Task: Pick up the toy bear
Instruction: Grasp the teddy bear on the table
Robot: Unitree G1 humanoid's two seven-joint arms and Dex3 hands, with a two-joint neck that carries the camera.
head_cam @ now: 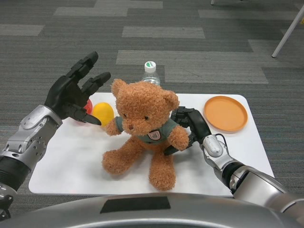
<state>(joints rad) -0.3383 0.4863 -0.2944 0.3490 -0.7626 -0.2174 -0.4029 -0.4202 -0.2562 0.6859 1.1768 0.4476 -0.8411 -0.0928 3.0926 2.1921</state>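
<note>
A brown toy bear (143,130) in a grey-green shirt sits upright in the middle of the white table (71,166), facing me. My right hand (190,127) is against the bear's side and arm on the right, fingers curled around behind it. My left hand (76,90) hovers to the left of the bear's head, fingers spread, palm turned toward the bear and not touching it.
A yellow ball (103,113) and a red object (88,107) lie left of the bear, just under my left hand. A clear water bottle (150,73) with a white cap stands behind the bear. An orange plate (225,113) rests at the back right.
</note>
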